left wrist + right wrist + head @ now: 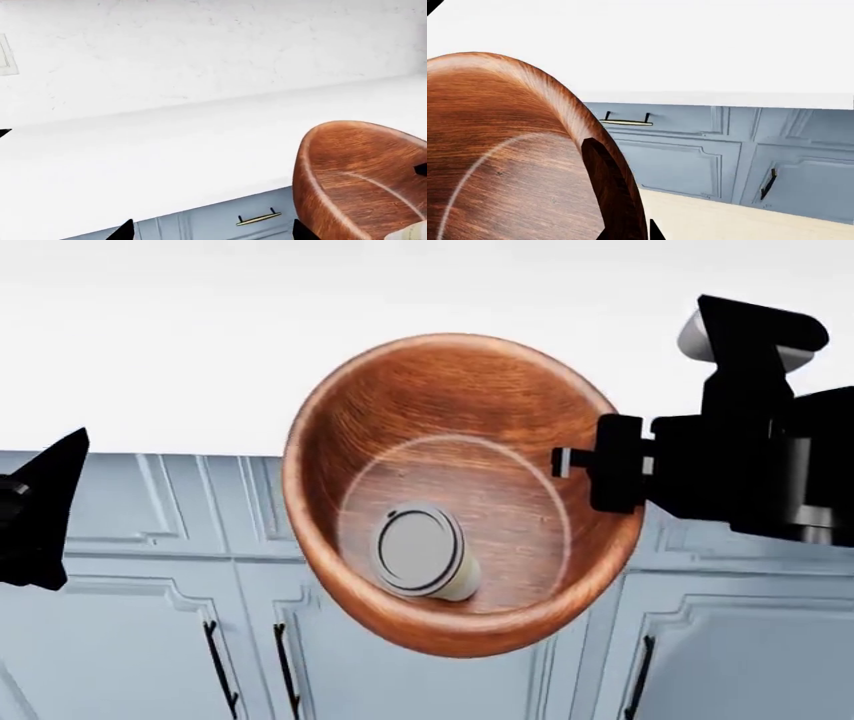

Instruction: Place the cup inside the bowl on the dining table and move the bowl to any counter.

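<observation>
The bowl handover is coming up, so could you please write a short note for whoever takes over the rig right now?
Right pincer: shut on the bowl, gripping its rim and holding it in the air.
Left pincer: off to the side, holding nothing visible; open or shut cannot be told.
The cup lies inside the bowl, lid up.
Done: cup in bowl, bowl carried to the counter edge, in front of the cabinets.
Left: move the bowl over the counter, set it down, release.
</observation>
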Tool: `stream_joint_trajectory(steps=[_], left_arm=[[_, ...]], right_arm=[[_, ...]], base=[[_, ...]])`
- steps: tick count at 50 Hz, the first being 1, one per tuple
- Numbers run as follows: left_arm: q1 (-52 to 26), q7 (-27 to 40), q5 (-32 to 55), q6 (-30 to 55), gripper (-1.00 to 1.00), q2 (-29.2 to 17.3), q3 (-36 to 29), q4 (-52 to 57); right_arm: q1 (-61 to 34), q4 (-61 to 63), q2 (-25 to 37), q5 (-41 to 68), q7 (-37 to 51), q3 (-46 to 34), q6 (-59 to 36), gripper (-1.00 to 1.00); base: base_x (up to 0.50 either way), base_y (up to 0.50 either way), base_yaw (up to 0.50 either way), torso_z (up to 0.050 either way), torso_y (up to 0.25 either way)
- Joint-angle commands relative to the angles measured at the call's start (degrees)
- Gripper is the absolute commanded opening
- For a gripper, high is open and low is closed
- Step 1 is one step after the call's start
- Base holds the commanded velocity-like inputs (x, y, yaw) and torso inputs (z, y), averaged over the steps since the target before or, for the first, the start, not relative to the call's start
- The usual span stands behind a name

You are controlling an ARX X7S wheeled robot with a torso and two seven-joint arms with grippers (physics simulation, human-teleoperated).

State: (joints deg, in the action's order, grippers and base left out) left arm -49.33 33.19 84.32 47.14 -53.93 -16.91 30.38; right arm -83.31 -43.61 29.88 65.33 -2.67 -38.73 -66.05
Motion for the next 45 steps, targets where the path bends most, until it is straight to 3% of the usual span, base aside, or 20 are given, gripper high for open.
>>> stream_joint_trajectory(steps=[1, 10, 29, 45], left_arm=[[0.06, -0.11, -0.08, -0.19, 1.0, -0.04, 0.05, -0.06], [0.77, -0.27, 0.78, -0.59, 1.0, -1.29, 0.98, 0.63], [-0.26, -0.06, -0.73, -0.28, 1.0, 0.59, -0.47, -0.44], [0.28, -0.17, -0.05, -0.62, 1.0, -0.3, 0.16, 0.01]], right_arm=[[-1.1, -0.35, -0.48, 0.92, -0.78, 0.9, 0.45, -1.0], [-1.35, -0.69, -0.34, 1.27, -0.38, 1.46, 0.67, -1.0], [-1.6, -1.24, -0.66, 1.35, -0.33, 1.48, 0.8, -1.0], [-0.47, -0.25, -0.29, 2.12, 0.18, 1.88, 0.63, -1.0]], base=[[0.48, 0.01, 0.0, 0.0, 0.0], [0.45, 0.01, 0.0, 0.0, 0.002], [0.01, 0.0, 0.0, 0.0, 0.001], [0.49, 0.0, 0.0, 0.0, 0.001]])
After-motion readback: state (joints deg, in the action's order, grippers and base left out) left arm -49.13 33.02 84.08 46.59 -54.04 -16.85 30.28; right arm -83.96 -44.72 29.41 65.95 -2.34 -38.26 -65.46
